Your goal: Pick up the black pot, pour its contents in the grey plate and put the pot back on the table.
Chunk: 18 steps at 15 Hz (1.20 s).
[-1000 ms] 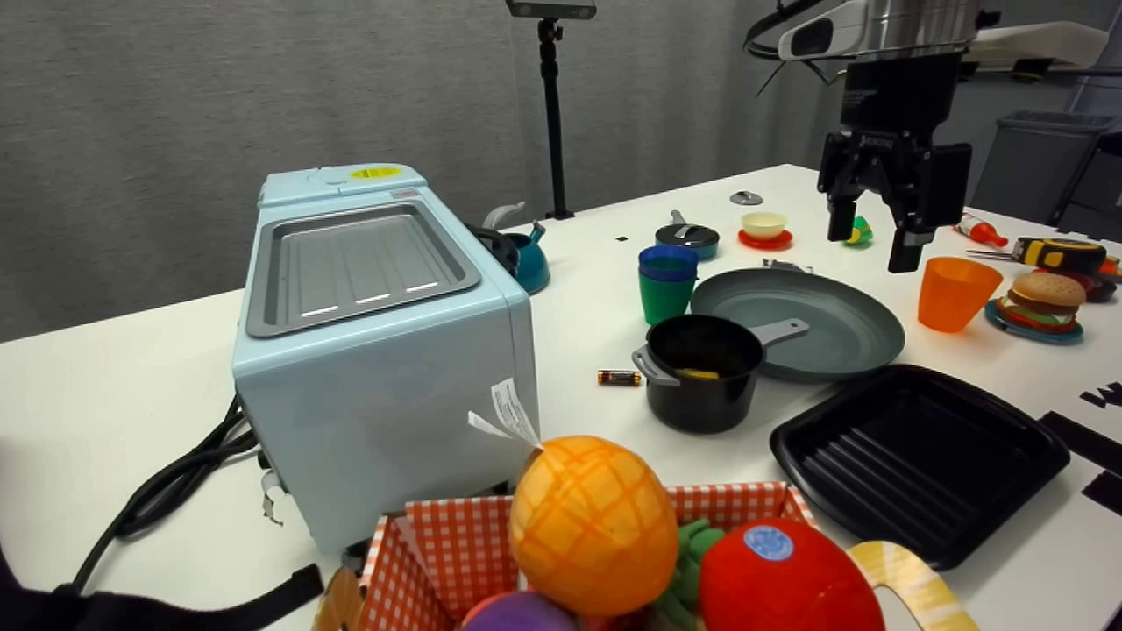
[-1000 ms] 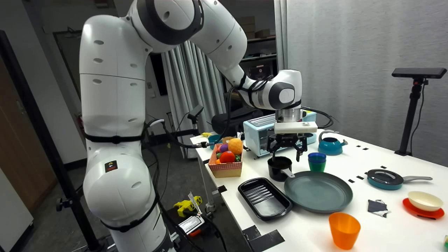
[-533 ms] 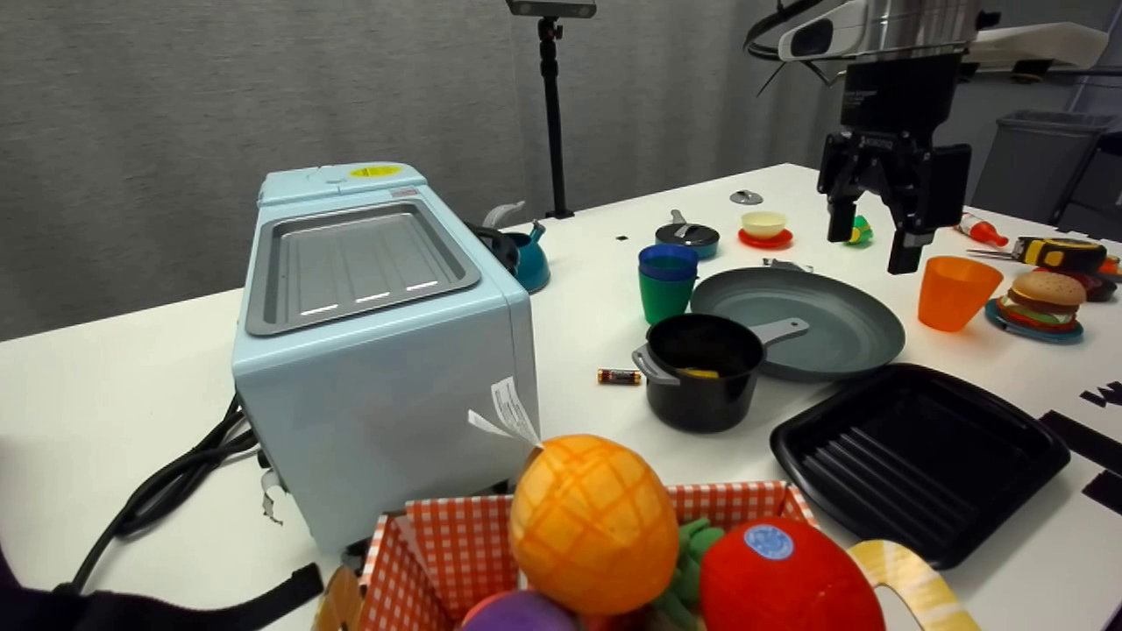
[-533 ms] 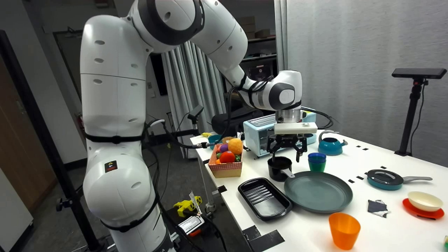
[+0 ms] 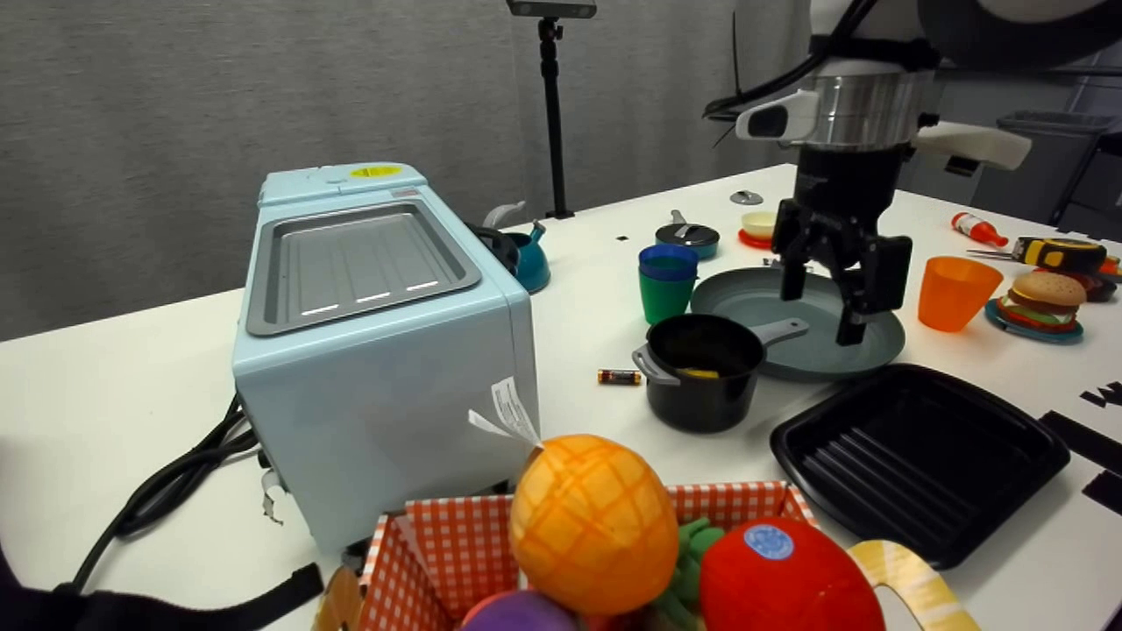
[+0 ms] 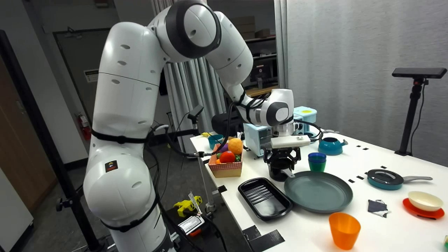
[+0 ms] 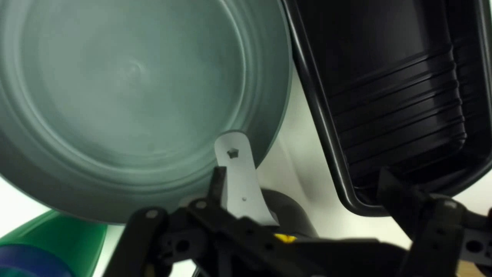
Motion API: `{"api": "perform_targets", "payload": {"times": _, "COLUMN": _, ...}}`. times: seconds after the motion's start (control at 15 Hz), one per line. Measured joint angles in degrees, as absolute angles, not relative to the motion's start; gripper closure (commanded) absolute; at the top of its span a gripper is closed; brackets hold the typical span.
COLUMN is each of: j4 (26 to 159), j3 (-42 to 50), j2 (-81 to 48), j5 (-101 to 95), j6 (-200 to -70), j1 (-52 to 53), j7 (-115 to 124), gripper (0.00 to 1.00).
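The black pot [image 5: 701,405] stands upright on the white table [image 5: 596,425], also seen in an exterior view [image 6: 275,174]. Its grey handle [image 5: 780,331] reaches over the rim of the grey plate [image 6: 318,194]. Yellow contents [image 5: 699,373] lie inside the pot; a bit of yellow also shows in the wrist view [image 7: 285,238]. My gripper [image 5: 822,307] is open and empty, above the plate and handle side of the pot. In the wrist view, its fingers stand wide apart; the left fingertip [image 7: 218,179] overlaps the handle's edge. The gripper hides most of the pot there.
A black ridged tray [image 6: 265,199] lies beside the plate and pot. Stacked green and blue cups [image 5: 666,294] stand close to the pot and plate. An orange cup [image 6: 344,229], a toaster oven [image 5: 386,412] and a basket of toy fruit [image 6: 225,172] are also around.
My gripper has come down and moved closer to the pot's handle, with its fingers still open. The pot, plate and other objects have not moved.
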State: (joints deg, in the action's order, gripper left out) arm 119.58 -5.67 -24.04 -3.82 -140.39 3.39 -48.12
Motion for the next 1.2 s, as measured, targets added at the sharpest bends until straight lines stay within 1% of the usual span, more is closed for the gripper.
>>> {"api": "perform_targets", "payload": {"times": 0.47, "j4": 116.76, "j3": -6.72, "j2": -30.62, "j5": -8.43, "j6": -151.24, "j1": 3.54, "j7": -47.99, "gripper": 0.00}}
{"api": "perform_targets", "payload": {"times": 0.67, "j4": 116.08, "j3": -6.76, "j2": -31.85, "j5": -9.14, "j6": -152.46, "j1": 3.53, "j7": -47.97, "gripper": 0.03}}
{"api": "perform_targets", "payload": {"times": 0.73, "j4": 115.89, "j3": -6.76, "j2": -32.17, "j5": -9.28, "j6": -152.49, "j1": 3.51, "j7": -47.97, "gripper": 0.17}}
{"api": "perform_targets", "payload": {"times": 0.8, "j4": 115.75, "j3": -6.76, "j2": -32.45, "j5": -9.33, "j6": -152.49, "j1": 3.50, "j7": -47.97, "gripper": 0.28}}
{"api": "perform_targets", "payload": {"times": 0.93, "j4": 115.64, "j3": -6.76, "j2": -32.73, "j5": -9.35, "j6": -152.49, "j1": 3.47, "j7": -47.97, "gripper": 0.42}}
{"api": "perform_targets", "payload": {"times": 1.13, "j4": 115.20, "j3": -6.75, "j2": -32.75, "j5": -9.38, "j6": -152.49, "j1": 3.05, "j7": -48.07, "gripper": 0.67}}
{"api": "perform_targets", "payload": {"times": 1.2, "j4": 115.06, "j3": -6.75, "j2": -32.75, "j5": -9.46, "j6": -152.49, "j1": 2.87, "j7": -48.11, "gripper": 0.74}}
